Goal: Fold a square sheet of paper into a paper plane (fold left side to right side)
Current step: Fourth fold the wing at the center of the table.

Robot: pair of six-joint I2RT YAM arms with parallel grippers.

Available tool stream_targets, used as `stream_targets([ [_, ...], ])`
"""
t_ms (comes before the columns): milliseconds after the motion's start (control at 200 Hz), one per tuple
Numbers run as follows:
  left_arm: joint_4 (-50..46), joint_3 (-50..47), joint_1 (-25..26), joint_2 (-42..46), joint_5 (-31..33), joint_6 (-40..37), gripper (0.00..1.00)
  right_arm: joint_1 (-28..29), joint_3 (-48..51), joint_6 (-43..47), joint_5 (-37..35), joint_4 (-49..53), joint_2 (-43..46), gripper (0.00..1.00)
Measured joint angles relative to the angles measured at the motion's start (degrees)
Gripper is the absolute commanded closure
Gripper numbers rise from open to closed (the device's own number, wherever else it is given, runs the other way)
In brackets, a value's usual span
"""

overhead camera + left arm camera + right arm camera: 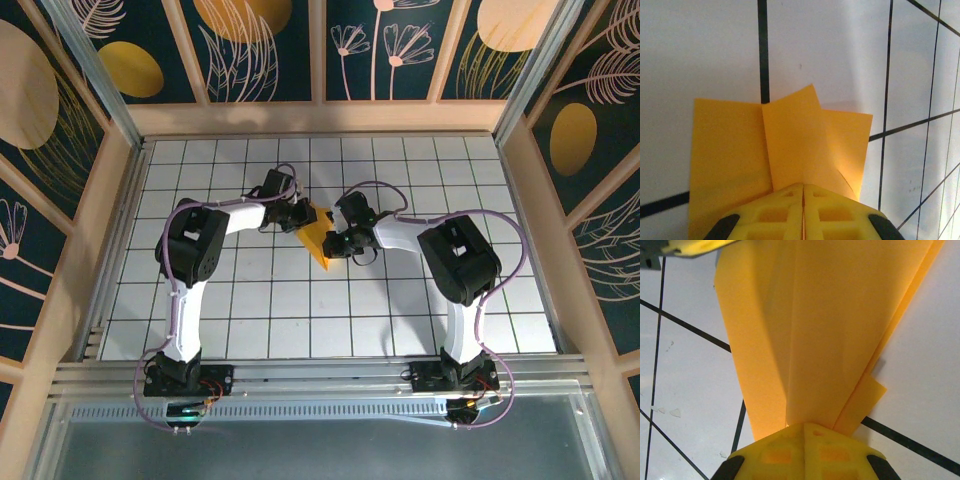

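Orange-yellow square sheet of paper [319, 245], folded into overlapping creased flaps, one flap lifted; tapers toward the near edge, near the centre of the surface [250, 300].

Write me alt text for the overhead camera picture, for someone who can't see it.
Mid-table, the left gripper and right gripper each pinch a folded orange-yellow sheet of paper between them. The table is white with a black grid, walled by dark-blue floral panels.
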State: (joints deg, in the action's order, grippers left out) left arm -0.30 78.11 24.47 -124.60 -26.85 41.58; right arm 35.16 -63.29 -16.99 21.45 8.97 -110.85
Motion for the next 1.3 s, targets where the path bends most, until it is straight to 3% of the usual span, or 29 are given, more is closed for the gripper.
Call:
stream_targets([
  [936,-4.6,14.0,-4.3,-8.3,-1.6,0.0,0.89,0.0,-0.7,0.2,-1.9,-1.5,-0.7,1.0],
  [1301,-4.5,17.4,-9.0,-9.7,4.6,-2.3,0.83,0.0,-0.8,0.4,-1.9,-1.2,-0.7,1.0],
])
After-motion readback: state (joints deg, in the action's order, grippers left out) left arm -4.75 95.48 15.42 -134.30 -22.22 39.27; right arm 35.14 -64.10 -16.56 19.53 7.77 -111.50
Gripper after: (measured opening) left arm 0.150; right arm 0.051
